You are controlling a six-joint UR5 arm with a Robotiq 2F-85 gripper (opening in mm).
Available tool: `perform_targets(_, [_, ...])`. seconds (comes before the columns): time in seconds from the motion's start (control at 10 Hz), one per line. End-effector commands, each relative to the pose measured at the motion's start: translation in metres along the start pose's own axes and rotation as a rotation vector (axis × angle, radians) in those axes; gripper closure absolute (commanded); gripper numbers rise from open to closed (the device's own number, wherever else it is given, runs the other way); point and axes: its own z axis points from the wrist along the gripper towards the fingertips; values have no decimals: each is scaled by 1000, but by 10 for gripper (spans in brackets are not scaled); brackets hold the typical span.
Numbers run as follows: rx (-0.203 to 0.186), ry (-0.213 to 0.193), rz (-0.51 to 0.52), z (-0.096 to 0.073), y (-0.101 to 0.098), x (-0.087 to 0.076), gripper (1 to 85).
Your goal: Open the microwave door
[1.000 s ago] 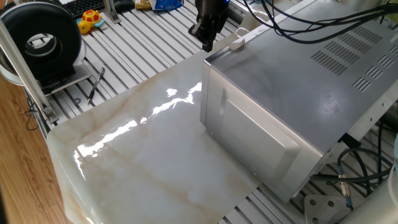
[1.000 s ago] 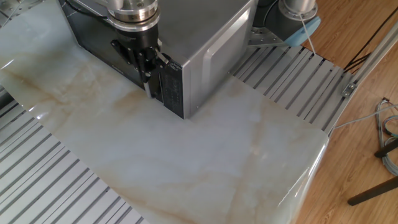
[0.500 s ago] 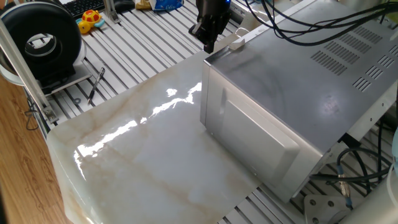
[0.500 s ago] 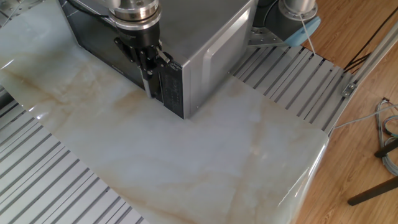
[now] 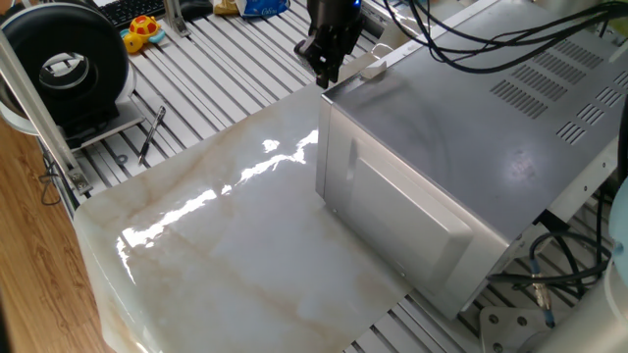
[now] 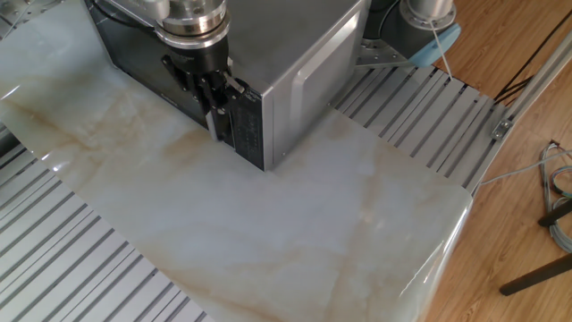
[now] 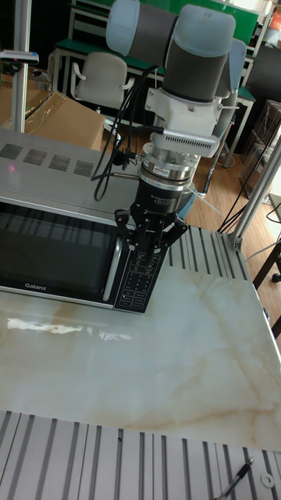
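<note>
Tall fixed view: black two-finger gripper (image 7: 149,244) hangs in front of the large silver-grey metal microwave (image 7: 55,168), its fingers both to the right of the vertical door handle, in front of the top of the black keypad strip (image 7: 139,280). No firm contact with the handle is visible, so no grip is confirmed. The thin black-framed microwave door with its dark window (image 7: 55,254) sits flush and closed. The microwave stands at the rear of the glossy pale marble slab (image 7: 156,367), with its door facing the slab's open area.

Risks, as judged:
- If the fingers close off-centre they may pinch the keypad edge instead of the handle and press buttons.
- A weak or shallow hold could slip off once the latch resists.
- The microwave looks unfixed; a straight pull may drag the whole casing across the smooth slab.
- The door swings on an arc; a straight-line pull could strain the wrist or jam.
</note>
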Motion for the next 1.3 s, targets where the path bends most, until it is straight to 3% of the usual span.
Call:
perform_targets(0.0, [-38, -29, -27, 2, 8, -9, 403])
perform_targets(0.6, [2, 4, -2, 2, -1, -2, 483])
perform_targets(0.7, [19, 19, -16, 0, -11, 5, 487])
perform_targets(0.8, [5, 20, -27, -1, -15, 11, 487])
perform_targets(0.9, [20, 19, -44, -2, -21, 15, 487])
perform_targets(1.2, [-14, 1, 26, -1, -5, 10, 477])
